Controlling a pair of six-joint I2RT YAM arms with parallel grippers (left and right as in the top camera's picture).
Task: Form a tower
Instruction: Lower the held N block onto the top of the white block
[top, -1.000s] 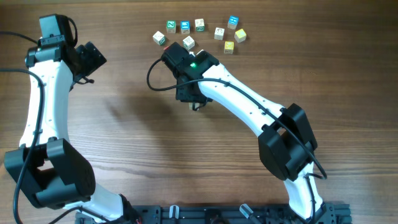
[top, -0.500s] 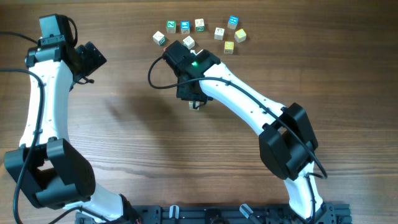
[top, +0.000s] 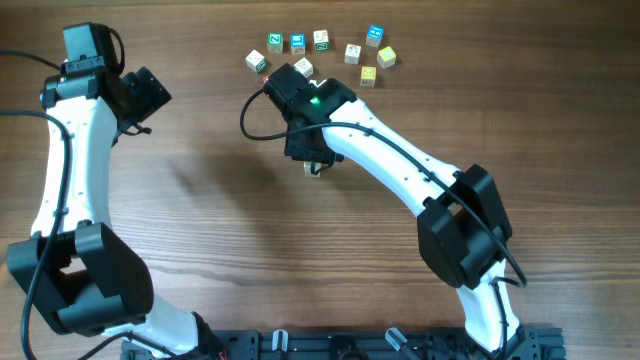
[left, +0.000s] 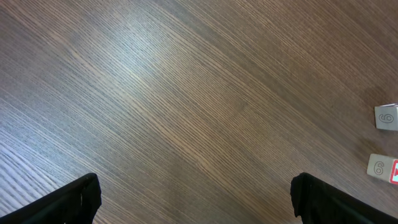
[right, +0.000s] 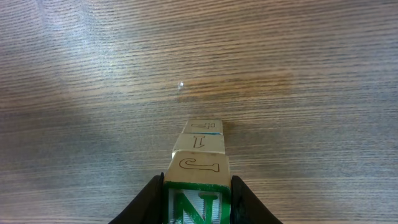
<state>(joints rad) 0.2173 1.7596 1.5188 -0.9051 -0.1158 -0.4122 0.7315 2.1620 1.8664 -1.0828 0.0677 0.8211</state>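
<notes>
Roughly, I judge the build partway done: the tower (right: 198, 144) stands on the bare counter (top: 200, 200) under my right arm, well apart from the supply, and through the right wrist camera I count three cubes in one column. The right claw (right: 198, 200) is clamped on the top one, the green N cube (right: 197, 205), with a finger pressed to each side. Below it come an I face and a blue-edged cube at the base. I cannot tell whether the N cube is fully seated on the I or held just above it, though the column looks straight. From overhead the tower is mostly hidden under the wrist. What is left, as I read it, is to let go cleanly and then fetch from the ten or more loose cubes (top: 321, 40) scattered along the far side, two yellow cubes (top: 386, 57) among them. The left claw (left: 194, 186) hangs spread wide over bare wood, holding nothing, with two cubes at the edge of its view.
</notes>
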